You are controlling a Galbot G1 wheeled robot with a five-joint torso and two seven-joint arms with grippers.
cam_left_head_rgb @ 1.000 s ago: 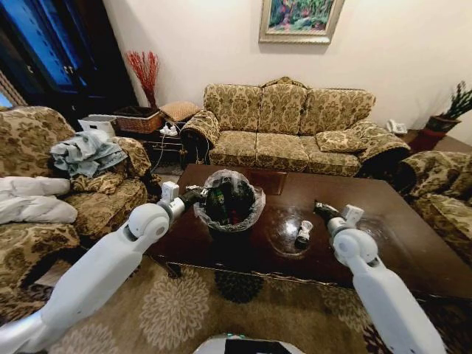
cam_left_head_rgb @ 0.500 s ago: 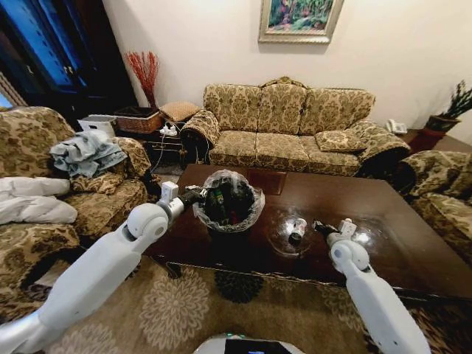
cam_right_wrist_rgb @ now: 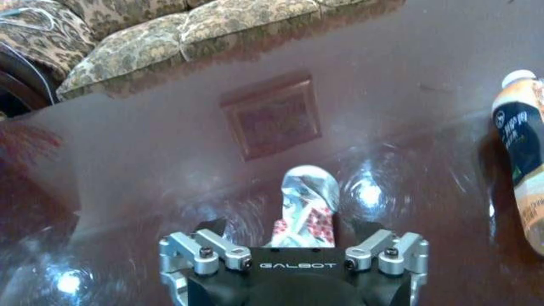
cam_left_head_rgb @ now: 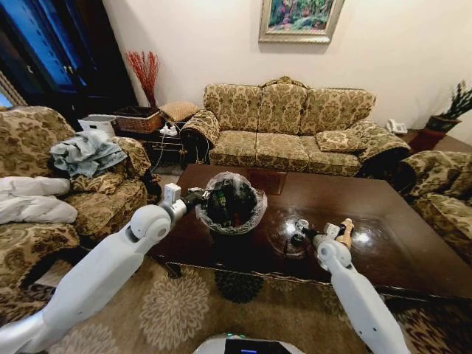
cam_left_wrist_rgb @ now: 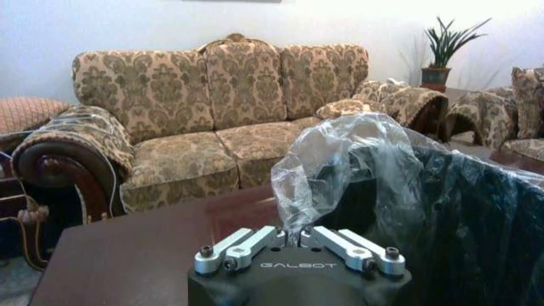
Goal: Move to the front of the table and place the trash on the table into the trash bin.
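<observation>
right gripper (cam_right_wrist_rgb: pixel 302 245) spread around silver can (cam_right_wrist_rgb: pixel 304 207) on table (cam_right_wrist_rgb: pixel 170 166), left gripper (cam_left_wrist_rgb: pixel 297 239) closed beside trash bin (cam_left_wrist_rgb: pixel 459 210)

glossy wooden table (cam_right_wrist_rgb: pixel 127 159), crinkled clear plastic liner (cam_left_wrist_rgb: pixel 340 159).

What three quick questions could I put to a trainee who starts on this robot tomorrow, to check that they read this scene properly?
1. True or false: the tan bottle lies on the table, outside the bin.
2. What is the right gripper reaching around? A) the silver can B) the tan bottle C) a red can
3. Fill in: the left gripper is at the rim of the ____.
Key: 1 true; 2 A; 3 trash bin.
</observation>
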